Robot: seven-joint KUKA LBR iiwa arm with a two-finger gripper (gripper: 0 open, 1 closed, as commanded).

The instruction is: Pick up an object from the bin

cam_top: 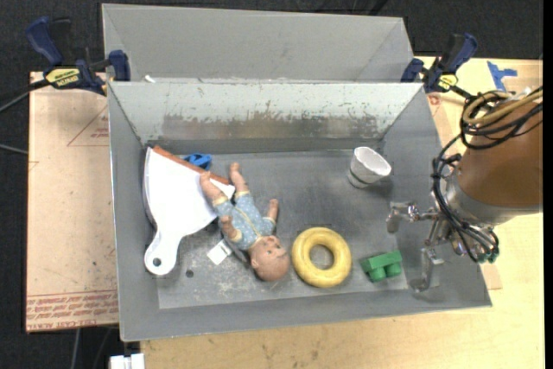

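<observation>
Camera view: grey metal bin [285, 112] seen from above, arm [505, 173] enters from the right.
Arm: brown wrist cover and black cables over the right rim; claw [425, 270] low in the bin's front-right corner.
Claw state: cannot tell if apart or together; nothing visibly held.
Board: white paddle board [177, 203], left side, leaning on the left wall, holed handle toward the front.
Toy: doll [246, 225], centre-left, head toward the front, legs against the board's edge.
Ring: yellow ring [322, 256], front centre, lying flat, just beside the doll's head.
Cup: white cup [370, 166], right rear, tipped, well apart from the rest.
Block: green block [381, 265], front right, between ring and claw, near the claw, contact unclear.
Scrap: blue piece [199, 161], behind the board, partly hidden.
Likely target: green block, judged by nearness only.
Handling: looks small, stiff, light plastic; won't crush, may skid on the metal floor.
Hold: from above, across its two short flat sides.
</observation>
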